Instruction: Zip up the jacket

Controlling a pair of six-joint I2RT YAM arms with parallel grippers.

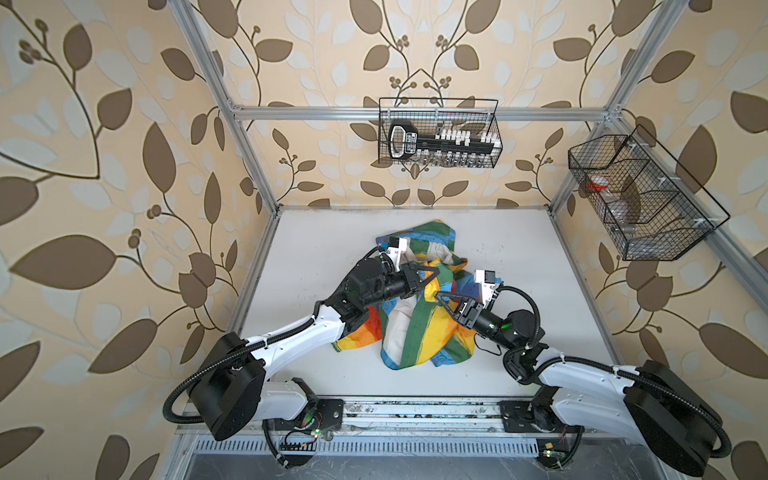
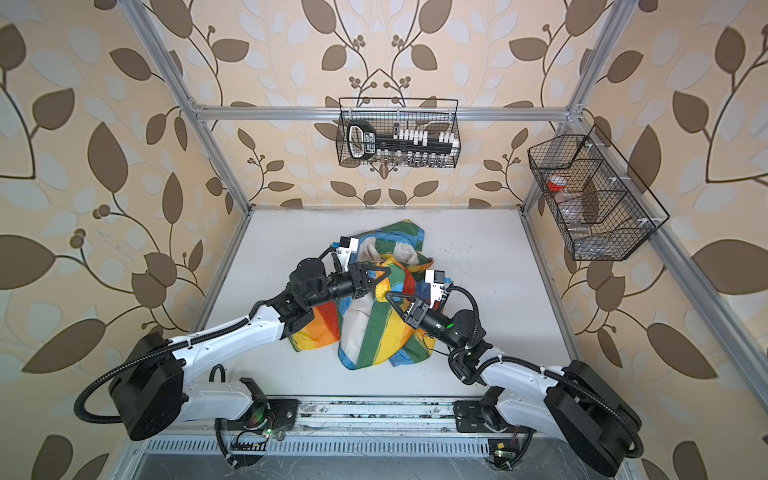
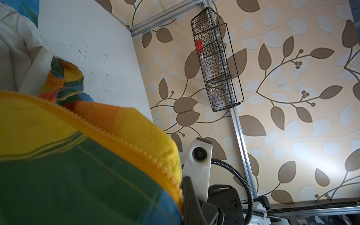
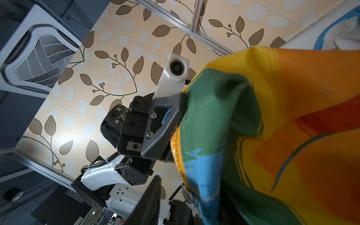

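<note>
matte white table (image 1: 316, 249), lightly scuffed, inside an aluminium frame (image 1: 332, 113) and leaf-print wallpaper (image 1: 124, 166). heaped mid-table, the jacket (image 1: 415, 332): thin crinkly rainbow blocks, off-white lining, toothed orange-yellow zipper (image 3: 124, 142). left gripper (image 1: 435, 271) pinched tight on its raised zipper edge; right gripper (image 1: 438, 296) against the fabric, partly open, closing or not impossible to tell.

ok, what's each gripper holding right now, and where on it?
Left gripper is shut on the jacket, pinching its yellow zipper edge. Right gripper sits further along that edge; it is not gripping, and whether it is closing cannot be told.
</note>
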